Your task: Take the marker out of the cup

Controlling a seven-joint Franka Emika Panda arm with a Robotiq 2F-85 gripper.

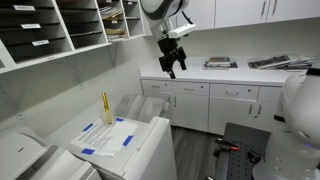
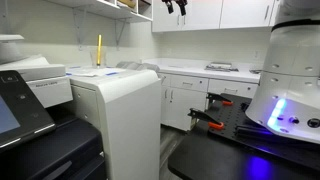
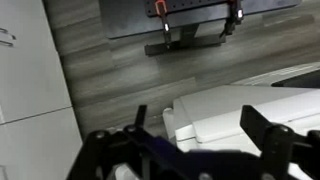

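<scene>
Notably, the main hazard was a tip-over. In an exterior view the marker (image 1: 104, 104) stood upright on the white tabletop (image 1: 112, 134) among blue tape strips (image 1: 120, 121). The cup at its foot was visible. The tool (image 1: 172, 62) hung well apart from it, high over the aisle and pointing roughly down, with the arm (image 1: 165, 15) coming in from above. Judgement: the target was slim and tall, so a sideways arrival would likely knock it over, cup included. A pinch taken too low could snag the cup.

In an exterior view the marker (image 2: 99, 50) showed vertical before the wall. The tool (image 2: 176, 6) barely entered at the top edge, well above it, and its state was unreadable there.

In the wrist view the tool (image 3: 185, 150) had its fingers (image 3: 100, 152) spread wide with nothing between them. It looked down on wood floor (image 3: 110, 80) and a white unit (image 3: 230, 108), with the marker out of frame. Judgement: until this camera was re-aimed, alignment would rest on the exterior views, so a misjudged approach was plausible.
</scene>
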